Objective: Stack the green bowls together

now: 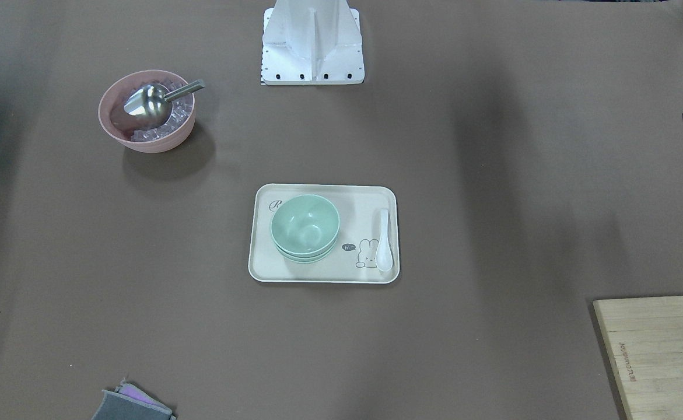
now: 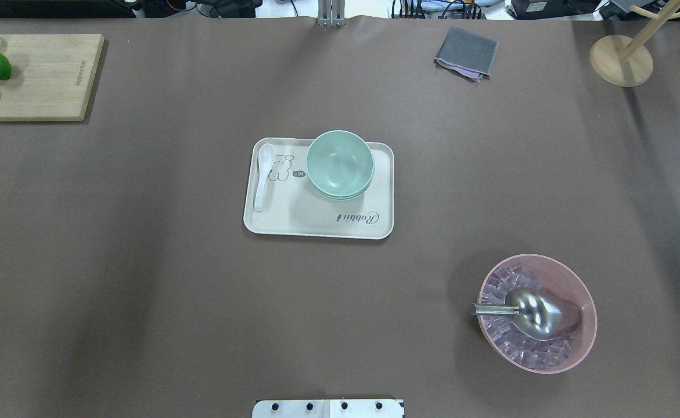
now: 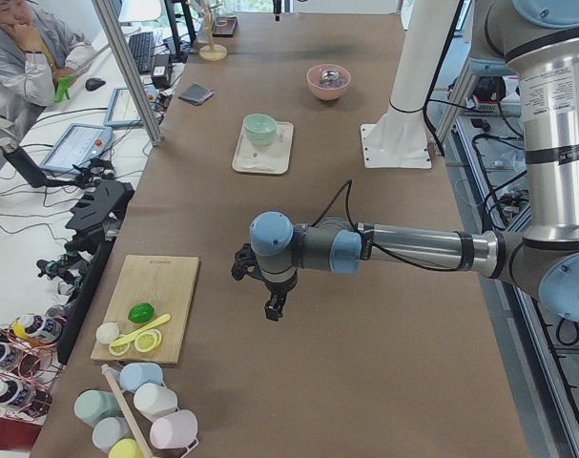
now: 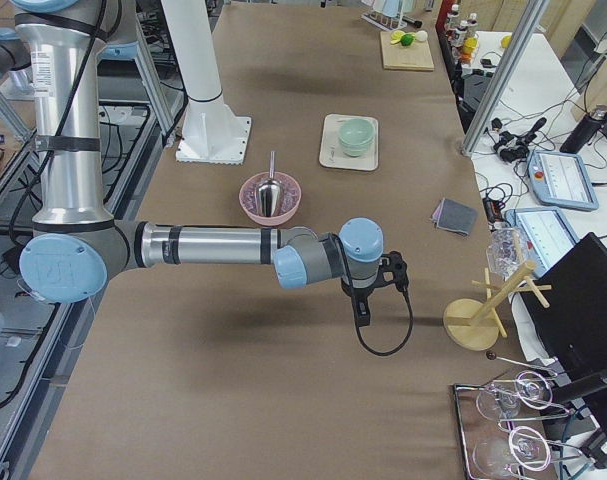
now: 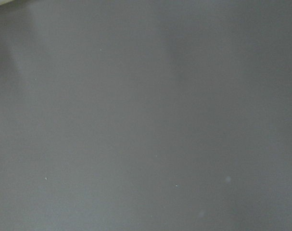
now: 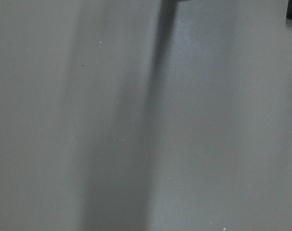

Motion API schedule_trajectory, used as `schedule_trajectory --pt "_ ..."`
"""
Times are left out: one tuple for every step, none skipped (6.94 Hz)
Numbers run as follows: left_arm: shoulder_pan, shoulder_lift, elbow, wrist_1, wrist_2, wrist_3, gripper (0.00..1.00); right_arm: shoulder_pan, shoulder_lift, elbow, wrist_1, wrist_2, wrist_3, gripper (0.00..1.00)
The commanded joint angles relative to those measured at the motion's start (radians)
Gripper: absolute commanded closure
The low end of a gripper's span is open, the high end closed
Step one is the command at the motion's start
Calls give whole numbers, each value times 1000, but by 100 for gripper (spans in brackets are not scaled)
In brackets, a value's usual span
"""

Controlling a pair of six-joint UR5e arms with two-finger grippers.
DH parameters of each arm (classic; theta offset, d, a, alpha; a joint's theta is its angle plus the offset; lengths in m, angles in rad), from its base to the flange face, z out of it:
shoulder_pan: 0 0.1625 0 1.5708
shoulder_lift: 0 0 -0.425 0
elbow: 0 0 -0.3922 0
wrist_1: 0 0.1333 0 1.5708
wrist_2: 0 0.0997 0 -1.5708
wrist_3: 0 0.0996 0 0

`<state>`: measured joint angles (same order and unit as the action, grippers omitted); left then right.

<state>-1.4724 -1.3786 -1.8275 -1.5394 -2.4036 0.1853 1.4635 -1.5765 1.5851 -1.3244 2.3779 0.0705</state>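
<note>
The green bowls (image 1: 305,224) sit nested in one stack on the left part of a cream tray (image 1: 318,273) at the table's middle; they also show in the overhead view (image 2: 340,162). My left gripper (image 3: 275,307) hangs over bare table near the cutting board, far from the bowls. My right gripper (image 4: 361,312) hangs over bare table at the other end. I cannot tell if either is open or shut. Both wrist views show only brown table cover.
A white spoon (image 2: 264,174) lies on the tray (image 2: 316,225). A pink bowl (image 2: 585,342) holds ice cubes and a metal scoop (image 2: 537,313). A cutting board (image 2: 38,75) with fruit, a grey cloth (image 2: 466,52) and a wooden stand (image 2: 621,61) stand at the far edge.
</note>
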Motion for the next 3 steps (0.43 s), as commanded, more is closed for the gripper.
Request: schedule_trajectory --pt "-58 0 4 44 12 19 1 -2 3 1 -38 -14 -21 0" --pt "-100 21 -1 42 6 66 1 -3 15 1 -59 -35 -21 0" --pt "-112 32 5 44 4 65 1 -6 21 3 -61 -42 -21 0"
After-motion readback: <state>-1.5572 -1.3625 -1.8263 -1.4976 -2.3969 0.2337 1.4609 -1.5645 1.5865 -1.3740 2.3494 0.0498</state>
